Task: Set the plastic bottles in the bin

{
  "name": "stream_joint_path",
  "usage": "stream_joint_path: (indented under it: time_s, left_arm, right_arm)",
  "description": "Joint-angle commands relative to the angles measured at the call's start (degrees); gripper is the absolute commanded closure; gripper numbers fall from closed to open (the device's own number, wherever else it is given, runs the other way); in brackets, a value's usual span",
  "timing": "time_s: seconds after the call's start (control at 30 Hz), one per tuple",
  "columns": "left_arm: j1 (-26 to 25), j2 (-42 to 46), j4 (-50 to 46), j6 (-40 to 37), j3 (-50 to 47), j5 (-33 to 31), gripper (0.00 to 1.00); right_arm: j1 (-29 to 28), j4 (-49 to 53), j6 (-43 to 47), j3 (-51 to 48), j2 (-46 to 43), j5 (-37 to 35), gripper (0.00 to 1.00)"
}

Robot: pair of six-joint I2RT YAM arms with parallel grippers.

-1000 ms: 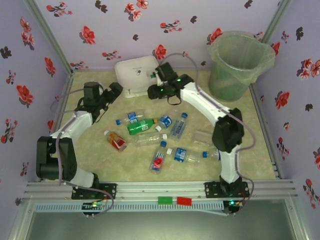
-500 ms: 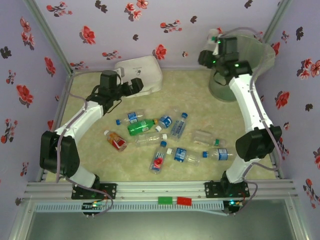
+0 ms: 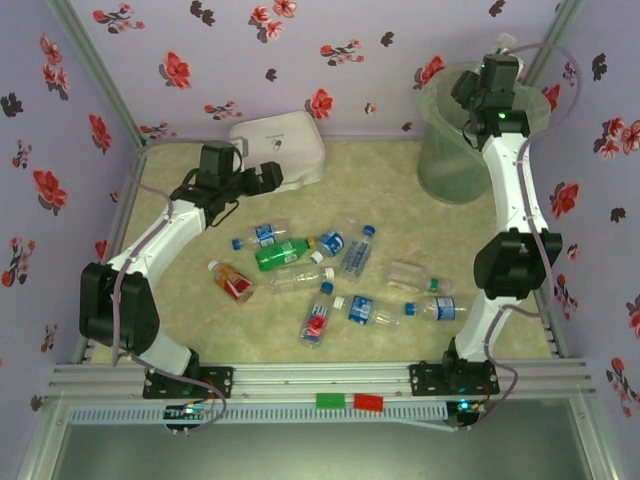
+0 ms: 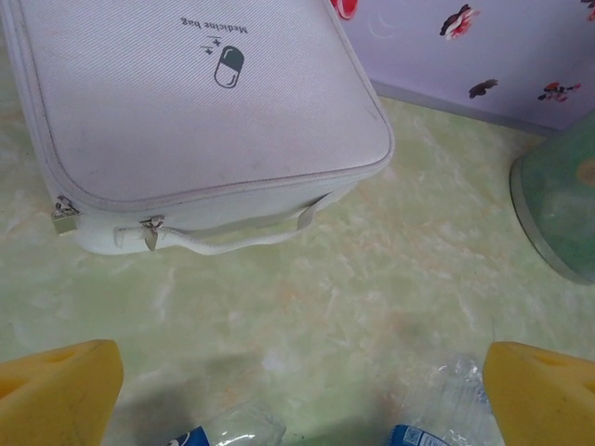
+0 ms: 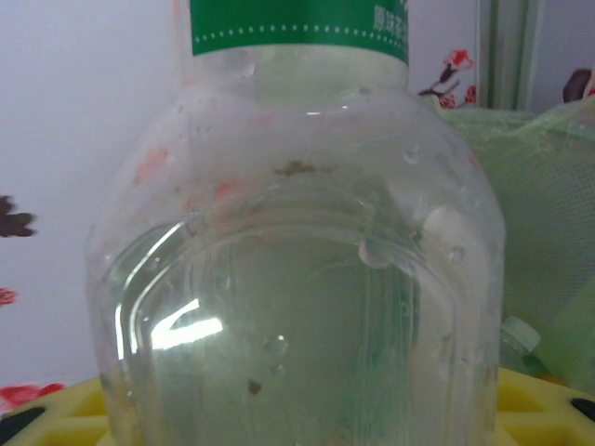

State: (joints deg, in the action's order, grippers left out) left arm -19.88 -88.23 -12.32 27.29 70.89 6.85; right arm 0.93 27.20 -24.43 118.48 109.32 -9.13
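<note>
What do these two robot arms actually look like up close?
Both the left arm and right arm have slim white links between chunky black joints, on black bases. A thin grey cable loops along each. Their fingers carry bright yellow pads, and a small green light glows near the right wrist.

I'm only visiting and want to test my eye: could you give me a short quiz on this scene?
1. True or false: the left tool is clamped on the white medicine bag.
2. What does the right tool hold? A) a red-labelled bottle B) a clear bottle with a green label C) nothing
3. Fill in: the right tool is up at the rim of the ____.
Key: 1 false, it stands open, short of the bag; 2 B; 3 bin.
</note>
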Motion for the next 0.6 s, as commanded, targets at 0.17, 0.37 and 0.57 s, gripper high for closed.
stream_joint_path:
  time_s: [0.17,0.37,0.57]
  left_arm:
    - [0.35,-0.28,-5.43,-3.95,0.52,-1.10,0.00]
    - [0.32,-0.66,-8.61,-6.24,2.26,-1.14,0.00]
    - [0.53,-1.49,-13.79,-11.34,4.96,-1.14,0.00]
  right_arm:
    - [1.79,1.37,-3.10,4.47,5.72,-0.68,0.47]
    - [2.15,2.93,-3.27,5.38,6.48,0.61,0.27]
    - [2.24,4.55,-1.12,7.39,4.90,1.30,0.00]
